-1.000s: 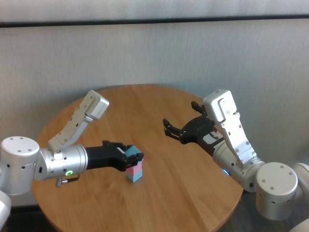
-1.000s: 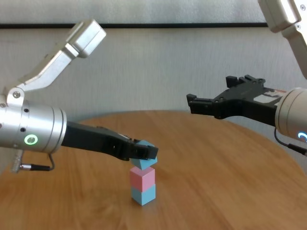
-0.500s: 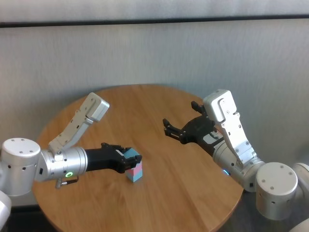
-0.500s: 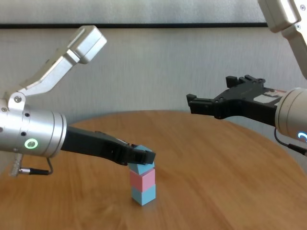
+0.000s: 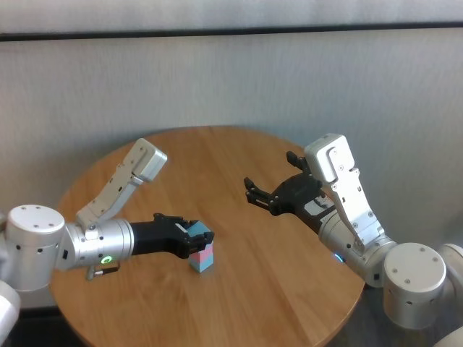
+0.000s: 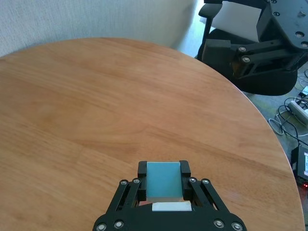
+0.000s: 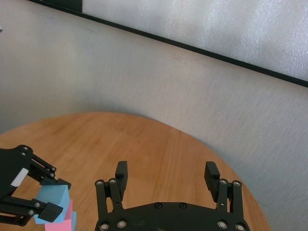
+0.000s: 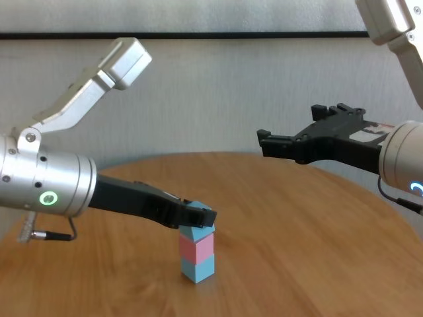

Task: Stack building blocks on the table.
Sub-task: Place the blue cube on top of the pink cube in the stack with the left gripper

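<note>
A stack of building blocks stands on the table [image 5: 239, 155]: a light blue cube [image 8: 197, 269] at the bottom with a pink cube [image 8: 196, 247] on it. My left gripper [image 8: 198, 219] is shut on the second light blue cube [image 8: 195, 232], which rests on the pink one. The left wrist view shows that cube [image 6: 163, 179] between both fingers [image 6: 142, 169]. In the head view the stack [image 5: 203, 254] is front left of the table's middle. My right gripper [image 5: 269, 177] is open and empty, held in the air over the table's right side.
The round table's edge [image 6: 250, 103] curves far behind the stack in the left wrist view. A grey wall [image 8: 218, 92] stands behind the table. The wood top around the stack [image 8: 297, 231] is bare.
My left gripper has lowered the top light blue cube, which was tilted just above the pink cube, so that it sits on it. The right arm has not moved.
</note>
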